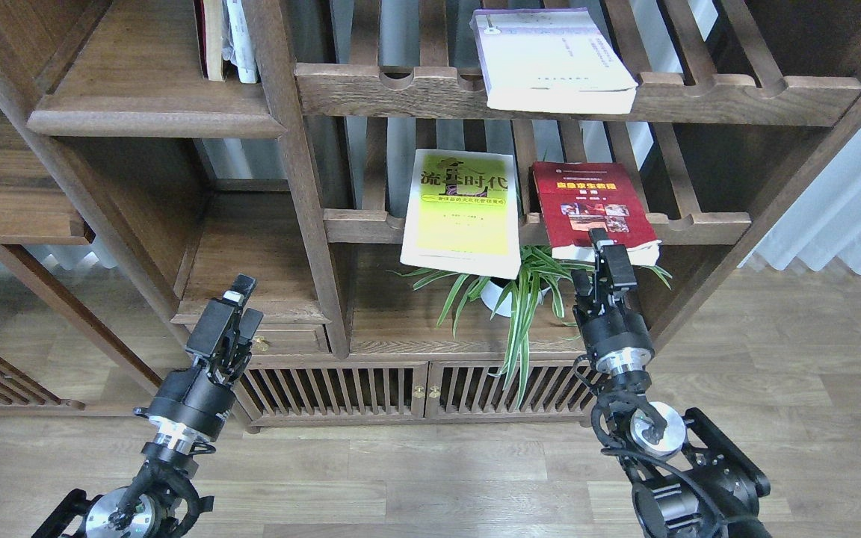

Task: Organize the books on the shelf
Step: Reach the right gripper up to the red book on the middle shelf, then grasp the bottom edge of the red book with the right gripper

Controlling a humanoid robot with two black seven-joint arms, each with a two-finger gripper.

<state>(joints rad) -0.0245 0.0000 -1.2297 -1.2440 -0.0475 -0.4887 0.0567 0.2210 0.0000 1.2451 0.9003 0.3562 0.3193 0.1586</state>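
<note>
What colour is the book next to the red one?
Yellow-green, with black Chinese writing: the thick yellow-green paperback book. The head view shows it best.

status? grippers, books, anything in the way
Right gripper at the dark red book's near edge, grasp unclear. Left gripper low, holding nothing. Yellow-green book and white book flat on slatted racks. Spider plant under the lower books.
</note>
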